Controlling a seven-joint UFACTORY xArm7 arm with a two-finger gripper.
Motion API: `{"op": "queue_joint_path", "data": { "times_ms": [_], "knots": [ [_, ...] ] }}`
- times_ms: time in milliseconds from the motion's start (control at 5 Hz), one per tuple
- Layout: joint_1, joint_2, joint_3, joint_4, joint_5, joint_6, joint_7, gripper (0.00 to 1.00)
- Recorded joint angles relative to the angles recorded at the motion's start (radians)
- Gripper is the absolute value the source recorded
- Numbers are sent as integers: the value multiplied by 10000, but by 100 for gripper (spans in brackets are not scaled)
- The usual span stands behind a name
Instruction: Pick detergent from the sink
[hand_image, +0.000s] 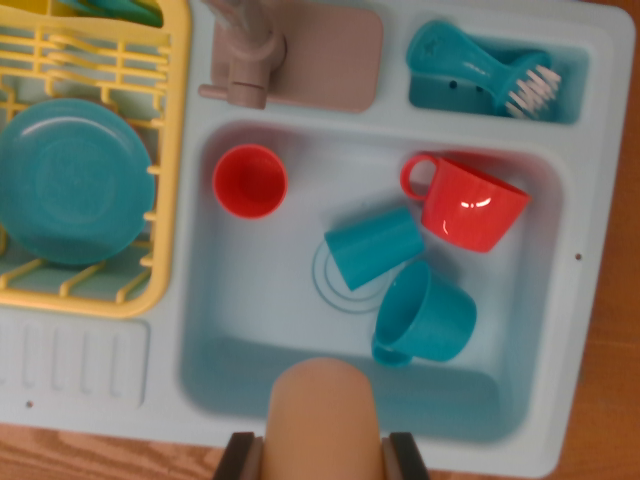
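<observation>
Nearest the camera, the gripper (323, 455) had its two dark fingers (238, 457) closed against the sides of a tan, round-topped detergent bottle (322, 415) — the bottle sat clamped between them at the bottom of the wrist view, over the near rim of the sink.

Beyond it lay the pale blue sink (250, 300) basin, which held four cups. Two were teal: a teal mug (423, 312) tipped on its side with its mouth showing, and a teal cup (373, 246) lying on its side just past it, over the round drain ring. Two were red — a small red cup (250, 181) standing upright toward the wrist view's left, and a red mug (467, 201) with a handle lying on its side at the right.

To the left, a yellow dish rack (165, 160) carried one teal plate (72, 180). Farthest off, a grey faucet (245, 60) stood behind the basin, and a small recessed tray (570, 95) held one teal brush (480, 65) with white bristles.
</observation>
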Motion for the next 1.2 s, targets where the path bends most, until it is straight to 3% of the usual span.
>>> {"op": "queue_joint_path", "data": {
  "times_ms": [200,1200],
  "knots": [
    [2,-90,1,230,0,320,-7,100],
    [6,-218,3,555,-1,773,-16,100]
  ]
}}
